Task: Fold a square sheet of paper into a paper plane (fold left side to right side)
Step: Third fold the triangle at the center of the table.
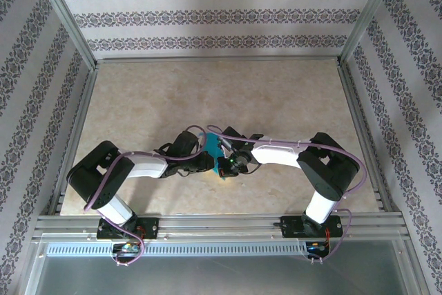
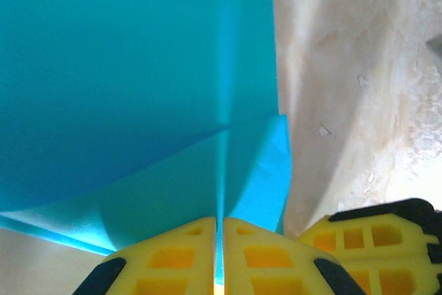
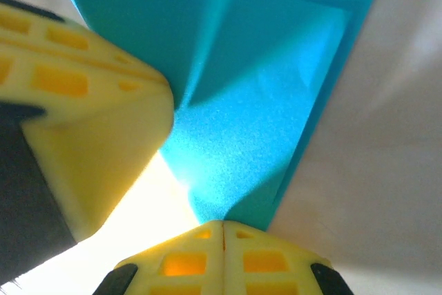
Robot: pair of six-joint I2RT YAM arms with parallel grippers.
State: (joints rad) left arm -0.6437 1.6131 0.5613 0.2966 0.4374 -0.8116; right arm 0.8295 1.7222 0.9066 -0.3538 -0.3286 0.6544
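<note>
Creasing looks to be the step in hand. Both arms meet over the middle of the pale marbled table [image 1: 173, 94], where the teal-blue square sheet of thin paper [image 1: 211, 146] sits partly folded between them. On the left, the left end effector [image 2: 219, 231] has its yellow fingers almost together, over a streak of light on the sheet that runs straight into the slit between them. The paper runs on across that streak. Just beside it to the right, the right end effector [image 3: 222, 231] has its fingers pressed together with no gap, at a pointed corner of the sheet. Whether that corner is pinched or merely touched I cannot tell. I judge the left-to-right fold made but not sharpened. The next move calls for drawing the left fingers along the fold without tearing it, with the other tip pinning the paper against sliding.
</note>
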